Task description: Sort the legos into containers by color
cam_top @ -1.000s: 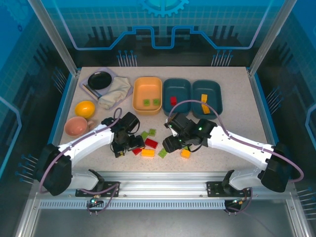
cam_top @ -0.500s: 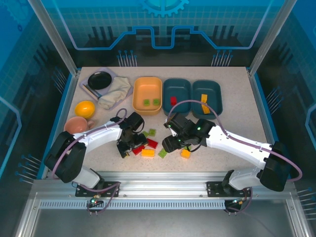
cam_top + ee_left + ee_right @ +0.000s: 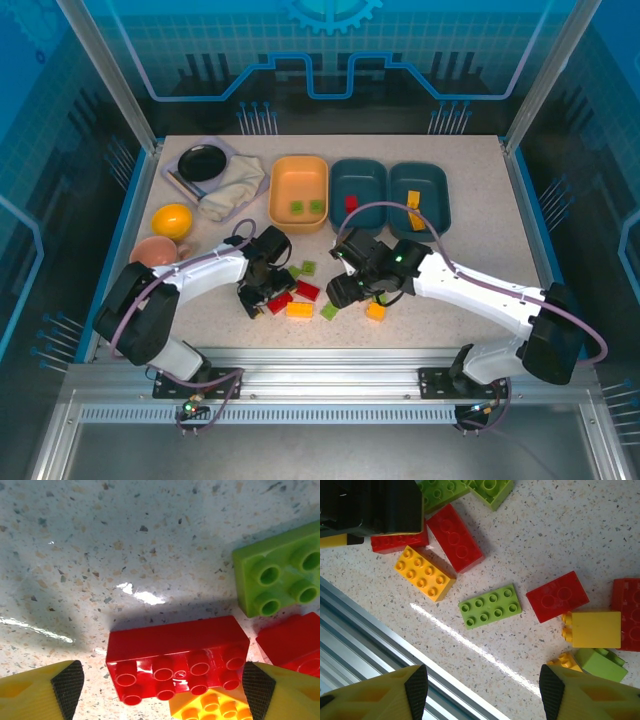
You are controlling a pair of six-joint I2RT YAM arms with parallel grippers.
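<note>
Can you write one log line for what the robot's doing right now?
left gripper: open, astride red brick | right gripper: open, holding nothing | yellow tray: two green bricks inside

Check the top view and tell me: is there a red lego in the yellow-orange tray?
No, the yellow-orange tray holds just two light green legos, side by side.

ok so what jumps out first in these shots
The bright scatter of red, green and yellow legos at the near middle of the table, with the left arm and right arm bent over it. In the left wrist view a red brick lies between open jaws. Further back, the yellow-orange tray holds two green bricks.
</note>
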